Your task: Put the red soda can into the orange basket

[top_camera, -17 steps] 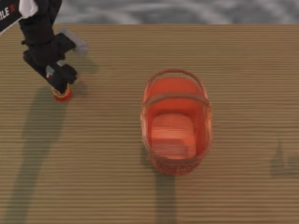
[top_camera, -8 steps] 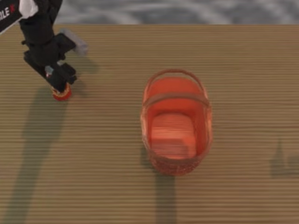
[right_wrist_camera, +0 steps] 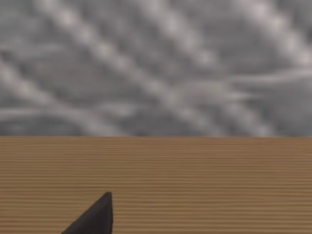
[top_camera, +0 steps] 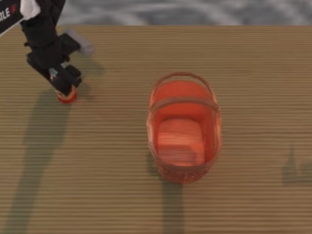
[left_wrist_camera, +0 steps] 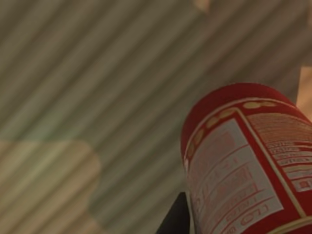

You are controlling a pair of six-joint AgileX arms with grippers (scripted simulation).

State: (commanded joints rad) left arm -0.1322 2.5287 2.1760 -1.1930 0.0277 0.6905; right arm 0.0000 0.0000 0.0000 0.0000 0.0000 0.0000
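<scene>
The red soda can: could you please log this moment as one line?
left gripper: on small red cylindrical soda can, far left | oval orange woven basket: empty, centre

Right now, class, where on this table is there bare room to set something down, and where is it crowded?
Bare wood lies between the small red soda can and the oval orange woven basket, along the near edge, and right of the basket. It is crowded only at the far left, where the left hand sits at the can.
</scene>
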